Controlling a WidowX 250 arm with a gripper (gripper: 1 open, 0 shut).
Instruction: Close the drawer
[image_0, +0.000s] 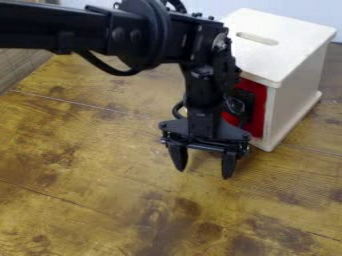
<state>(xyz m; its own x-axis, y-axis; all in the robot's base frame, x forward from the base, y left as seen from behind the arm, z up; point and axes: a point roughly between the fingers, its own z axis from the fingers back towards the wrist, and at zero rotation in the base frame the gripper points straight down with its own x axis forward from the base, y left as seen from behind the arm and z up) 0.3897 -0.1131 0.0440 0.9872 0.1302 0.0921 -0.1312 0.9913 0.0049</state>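
Observation:
A cream wooden cube (287, 60) stands at the back right of the wooden table. Its red drawer front (249, 106) faces left and front, mostly hidden behind my arm; the black loop handle is hidden. My black gripper (202, 165) hangs just in front of the drawer, fingers pointing down and spread apart, holding nothing. The fingertips (182, 166) hover just above the tabletop. I cannot tell how far the drawer stands out of the cube.
The worn wooden tabletop (94, 190) stretches to the left and front. My black arm (94, 35) reaches in from the upper left across the back of the table. A slot shows in the cube's top (257, 40).

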